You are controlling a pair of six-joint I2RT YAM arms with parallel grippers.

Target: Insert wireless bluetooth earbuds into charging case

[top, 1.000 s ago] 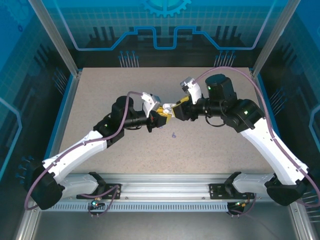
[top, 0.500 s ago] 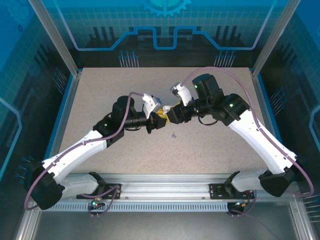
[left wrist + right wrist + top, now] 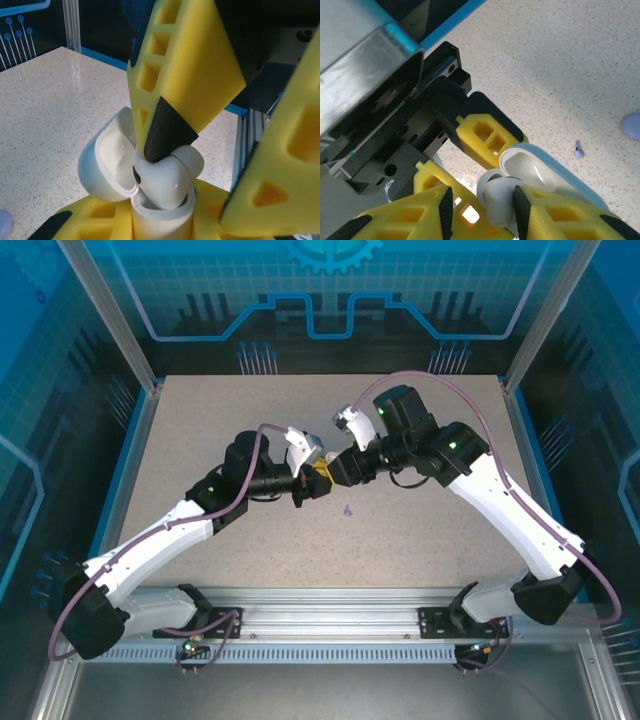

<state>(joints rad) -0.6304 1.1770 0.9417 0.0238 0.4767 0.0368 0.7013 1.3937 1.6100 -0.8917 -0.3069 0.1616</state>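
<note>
Top external view is showing a speckled beige counter [image 3: 230, 420] sitting inside a booth of blue translucent panels [image 3: 60, 360] and aluminium posts [image 3: 105, 310]. Two arms are working over one charging case [image 3: 107, 167], one earbud [image 3: 167, 180], one tiny lilac piece [image 3: 578, 149] and one lilac disc [image 3: 632, 125], the last two lying apart on the counter. Both arms are reaching inward with elbows bent outward, their wrists meeting tip to tip above the counter's middle. The left gripper [image 3: 312, 483] is holding its jaws clamped on the case body, with the lid hinged open. The right gripper [image 3: 481, 192] is keeping its jaws apart around the white earbud, one black pad [image 3: 165, 132] pressing on its top. The earbud is sitting in the case's mouth, not fully sunk.
</note>
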